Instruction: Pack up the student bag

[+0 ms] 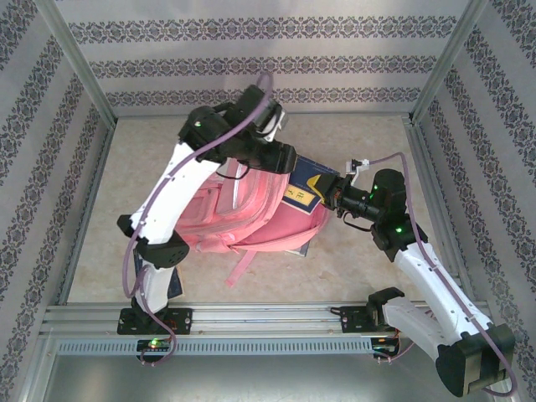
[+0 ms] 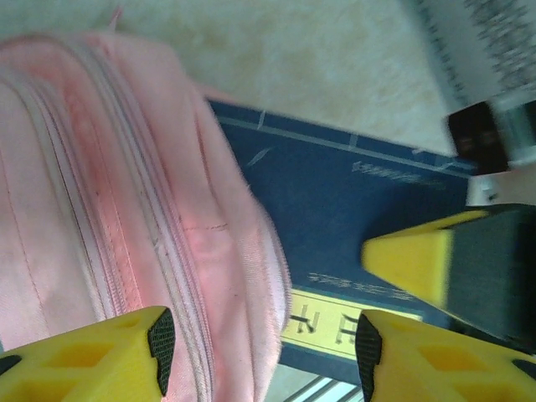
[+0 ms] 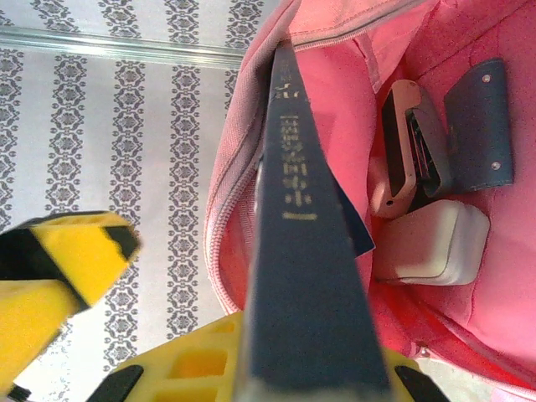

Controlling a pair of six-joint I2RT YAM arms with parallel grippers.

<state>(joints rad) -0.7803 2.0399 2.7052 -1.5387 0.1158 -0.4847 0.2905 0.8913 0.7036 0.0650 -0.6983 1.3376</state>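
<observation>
bag (image 1: 243, 213): pink, lying flat mid-table (image 1: 360, 268), under the left arm; mouth faces the right arm. Straps trail toward the near edge.
bag, left wrist view (image 2: 109, 209): zipped seams run lengthwise, and its edge overlaps the book.
book (image 1: 311, 174): dark blue with a yellow label, at the bag's right end. Partly inside the mouth, with the rest sticking out toward the right arm.
book, right wrist view (image 3: 297, 209): seen spine-on, running from the fingers up into the opening past the zip edge.
right gripper (image 1: 335, 194): closed on the book's outer end. In its own camera (image 3: 301, 377) a yellow finger sits tight on each side of the spine.
left gripper (image 2: 260, 339): jaws spread wide with nothing held. It hovers over the bag's edge and the book; one finger is above the fabric, the other above the label.
left gripper, top view (image 1: 283, 159): over the bag's far right corner, just beside the book.
inside bag: pink lining (image 3: 335, 126), a stapler-like item (image 3: 410, 146), a white block (image 3: 431, 243) touching it below, and a dark blue flap (image 3: 479, 126) beside them.
unclear: blue edge at the bag's near right corner; can't tell if it's the same book.
</observation>
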